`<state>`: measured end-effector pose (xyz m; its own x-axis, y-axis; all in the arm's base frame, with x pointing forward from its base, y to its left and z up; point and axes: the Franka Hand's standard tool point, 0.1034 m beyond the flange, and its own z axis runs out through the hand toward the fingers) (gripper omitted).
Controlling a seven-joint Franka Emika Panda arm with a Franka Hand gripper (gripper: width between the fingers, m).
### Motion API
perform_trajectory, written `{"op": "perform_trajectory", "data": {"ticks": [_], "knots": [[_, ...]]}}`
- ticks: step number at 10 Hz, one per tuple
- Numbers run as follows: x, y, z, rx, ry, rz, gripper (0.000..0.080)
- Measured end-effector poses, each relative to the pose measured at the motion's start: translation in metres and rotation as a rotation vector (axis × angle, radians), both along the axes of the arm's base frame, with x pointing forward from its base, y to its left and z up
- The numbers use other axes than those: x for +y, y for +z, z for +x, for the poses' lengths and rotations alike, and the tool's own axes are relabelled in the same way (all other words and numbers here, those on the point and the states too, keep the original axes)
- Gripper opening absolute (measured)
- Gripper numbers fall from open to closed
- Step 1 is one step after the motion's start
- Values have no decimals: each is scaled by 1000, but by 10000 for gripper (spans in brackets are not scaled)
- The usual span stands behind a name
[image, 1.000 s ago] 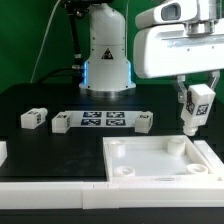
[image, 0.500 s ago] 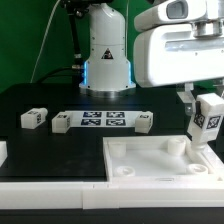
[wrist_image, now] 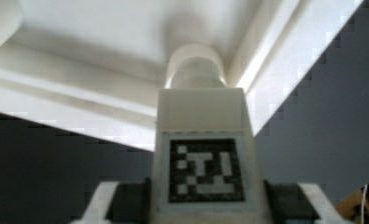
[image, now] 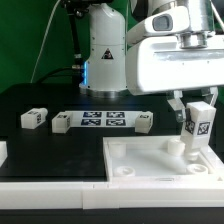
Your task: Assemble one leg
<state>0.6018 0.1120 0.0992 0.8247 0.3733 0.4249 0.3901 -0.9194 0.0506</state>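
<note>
- You see the hand (image: 196, 110) in the right part of the exterior view. It is closed on the small white oblong plastic leg (image: 196, 137), with a finger on either side of it.
- The leg hangs upright, and its black-and-white square tag (image: 198, 125) faces the camera.
- The leg's lower end is over the near right corner of the large white square plastic panel (image: 150, 168), just beside a round corner socket (image: 175, 146). You cannot tell from here whether it touches the panel.
- In the wrist view the leg (wrist_image: 206, 130) fills the middle of the frame with its tag (wrist_image: 207, 168) towards the lens. The grey fingers (wrist_image: 120, 202) press against both of its sides. Its rounded far end points at the white panel (wrist_image: 110, 50).
- The panel lies flat on the black table (image: 50, 145), in the lower right of the exterior view.
- The flat white marker board (image: 103, 121) lies mid-frame on the table.
- One loose white tagged block (image: 33, 117) sits at the exterior view's left. A second block (image: 62, 124) is just beside the board's left end, and a third block (image: 144, 122) is at its right end.
</note>
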Motion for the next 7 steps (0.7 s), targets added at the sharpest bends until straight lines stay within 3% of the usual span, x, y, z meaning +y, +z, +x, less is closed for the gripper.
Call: {"op": "perform_trajectory", "data": {"ticks": [1, 7], "knots": [[0, -6, -2, 12, 0, -1, 292], [7, -9, 7, -6, 5, 5, 292]]}}
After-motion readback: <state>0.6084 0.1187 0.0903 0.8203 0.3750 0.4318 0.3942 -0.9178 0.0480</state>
